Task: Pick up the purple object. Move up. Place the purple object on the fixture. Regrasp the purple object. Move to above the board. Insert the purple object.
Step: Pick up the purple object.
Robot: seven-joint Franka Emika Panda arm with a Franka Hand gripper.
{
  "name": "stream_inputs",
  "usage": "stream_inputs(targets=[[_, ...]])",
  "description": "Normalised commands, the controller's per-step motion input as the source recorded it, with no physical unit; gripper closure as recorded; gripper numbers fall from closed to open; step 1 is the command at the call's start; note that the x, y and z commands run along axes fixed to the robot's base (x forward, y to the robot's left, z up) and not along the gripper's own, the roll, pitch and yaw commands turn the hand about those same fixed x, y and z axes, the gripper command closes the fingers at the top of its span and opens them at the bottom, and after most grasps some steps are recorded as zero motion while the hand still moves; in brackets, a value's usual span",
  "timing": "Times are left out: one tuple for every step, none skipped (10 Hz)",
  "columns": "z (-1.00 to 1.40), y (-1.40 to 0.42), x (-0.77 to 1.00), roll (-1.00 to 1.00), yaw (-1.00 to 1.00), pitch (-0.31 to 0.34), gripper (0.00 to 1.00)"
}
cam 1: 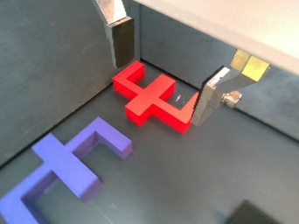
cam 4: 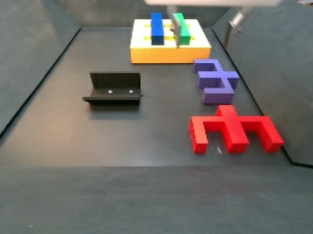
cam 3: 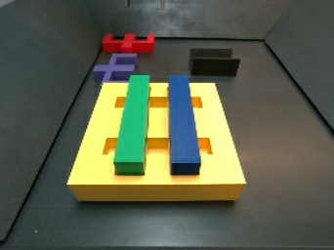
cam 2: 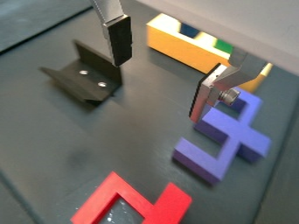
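Note:
The purple object [cam 3: 117, 68] lies flat on the dark floor between the board [cam 3: 156, 182] and a red notched piece [cam 3: 128, 42]; it also shows in a wrist view [cam 2: 228, 140] and a side view [cam 4: 217, 79]. My gripper [cam 2: 163, 66] hangs open well above the floor, with nothing held. In a wrist view the gripper [cam 1: 166, 70] has the red piece [cam 1: 152, 96] lying on the floor far below its gap, and the purple object [cam 1: 70, 157] lies off to one side. Two fingers show at a side view's top edge. The fixture [cam 4: 113, 89] stands apart with nothing on it.
The yellow board carries a long green bar [cam 3: 133, 122] and a long blue bar [cam 3: 183, 122]. The red piece [cam 4: 232, 131] lies near the purple object. Grey walls [cam 3: 53, 39] enclose the floor on all sides.

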Motion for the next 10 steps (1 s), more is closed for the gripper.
stream_inputs(targets=[[-0.23,0.00,-0.26,-0.17,-0.83,-0.166,0.00],[-0.11,-0.03,0.00,-0.13,-1.00,-0.127,0.00],[-0.03,-0.03,0.00,-0.12,-1.00,-0.071,0.00],[0.00,-0.03,0.00,-0.11,-1.00,-0.011,0.00],[0.00,-0.04,0.00,-0.08,-1.00,0.000,0.00],[0.00,-0.06,0.00,-0.09,-1.00,-0.009,0.00],[-0.05,-0.09,0.00,-0.11,-0.94,-0.040,0.00],[-0.11,-0.14,-0.04,-0.10,-0.88,-0.083,0.00],[-0.11,-0.16,-0.06,-0.08,-0.87,-0.093,0.00],[-0.13,-0.17,-0.07,-0.08,-0.86,-0.106,0.00]])
